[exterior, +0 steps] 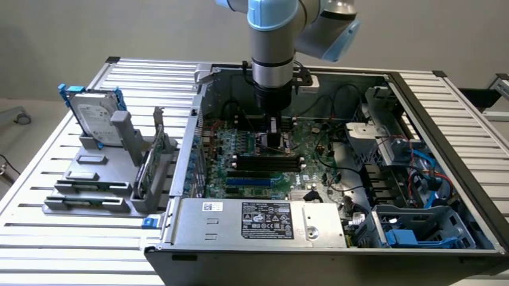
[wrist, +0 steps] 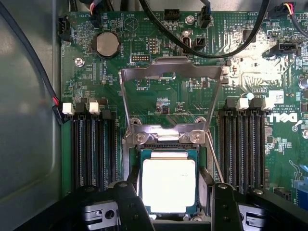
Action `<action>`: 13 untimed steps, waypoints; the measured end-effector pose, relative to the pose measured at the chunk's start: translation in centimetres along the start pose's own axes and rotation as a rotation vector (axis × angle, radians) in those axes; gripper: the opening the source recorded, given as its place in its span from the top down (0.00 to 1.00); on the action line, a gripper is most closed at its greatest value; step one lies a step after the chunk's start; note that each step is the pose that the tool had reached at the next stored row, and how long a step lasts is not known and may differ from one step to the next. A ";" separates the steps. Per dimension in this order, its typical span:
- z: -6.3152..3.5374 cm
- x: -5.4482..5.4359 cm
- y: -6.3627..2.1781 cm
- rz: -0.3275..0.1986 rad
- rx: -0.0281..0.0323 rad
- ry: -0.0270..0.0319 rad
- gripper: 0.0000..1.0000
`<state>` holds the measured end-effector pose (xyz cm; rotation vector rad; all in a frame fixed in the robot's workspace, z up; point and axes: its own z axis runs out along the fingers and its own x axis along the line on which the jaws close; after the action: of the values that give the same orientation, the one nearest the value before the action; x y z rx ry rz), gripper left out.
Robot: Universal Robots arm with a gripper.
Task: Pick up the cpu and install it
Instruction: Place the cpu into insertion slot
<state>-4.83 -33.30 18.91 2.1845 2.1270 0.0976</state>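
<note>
While load plate (wrist: 171, 71) stands raised, pincer (wrist: 175, 195) straddles cpu (wrist: 168, 185) between memory slots (wrist: 91, 144); hold unclear

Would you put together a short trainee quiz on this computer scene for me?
1. True or false: the metal load plate is closed down over the cpu.
2. The hard drive stands: A) on the motherboard; B) in the grey rack outside the case, at the exterior view's left; C) on the power supply.
3. Fill in: black memory slots lie on ___ sides of the cpu.
Key: 1 false, it stands open; 2 B; 3 both.
</note>
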 end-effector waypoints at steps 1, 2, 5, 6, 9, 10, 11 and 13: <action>0.02 0.0 0.00 -0.001 0.0000 -0.0006 0.45; 0.03 0.0 0.00 -0.001 0.0001 -0.0009 0.45; 0.05 0.0 -0.01 -0.002 -0.0002 -0.0010 0.45; 0.05 0.0 -0.01 -0.002 -0.0001 -0.0011 0.45; 0.05 0.0 -0.01 -0.003 -0.0002 -0.0011 0.45; 0.05 0.0 -0.01 -0.003 -0.0002 -0.0011 0.45; 0.05 0.0 -0.01 -0.003 -0.0002 -0.0010 0.45; 0.07 0.0 -0.01 -0.003 -0.0007 -0.0005 0.45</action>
<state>-4.84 -33.29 18.84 2.1809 2.1293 0.0976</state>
